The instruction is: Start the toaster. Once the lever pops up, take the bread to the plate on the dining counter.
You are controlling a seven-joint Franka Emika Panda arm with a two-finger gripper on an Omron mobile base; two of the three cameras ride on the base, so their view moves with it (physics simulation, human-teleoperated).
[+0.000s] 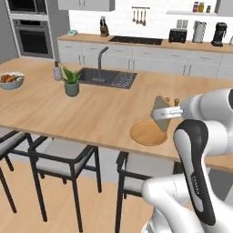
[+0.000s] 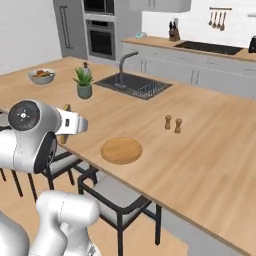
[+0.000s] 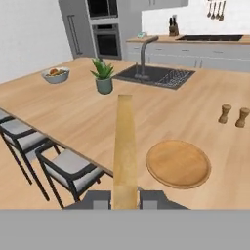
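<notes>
My gripper (image 3: 125, 199) is shut on the bread (image 3: 125, 146), a thin pale tan slice seen edge-on, rising between the two fingertips. In the left base view the gripper (image 1: 160, 113) hangs in the air on the near side of the plate (image 1: 148, 133), with the bread (image 1: 160, 101) poking up from it. The round tan plate (image 3: 178, 163) lies bare on the dining counter (image 3: 73, 112) near its front edge, to the right of the bread. In the right base view the plate (image 2: 121, 150) is right of my hand. The black toaster (image 1: 177, 35) stands far off on the back counter.
Two small shakers (image 2: 172, 122) stand behind the plate. The dark sink (image 1: 107, 77) with its faucet, a potted plant (image 1: 71, 82), a soap bottle (image 1: 58, 71) and a fruit bowl (image 1: 11, 79) are farther left. Stools (image 1: 68, 157) line the counter's front edge.
</notes>
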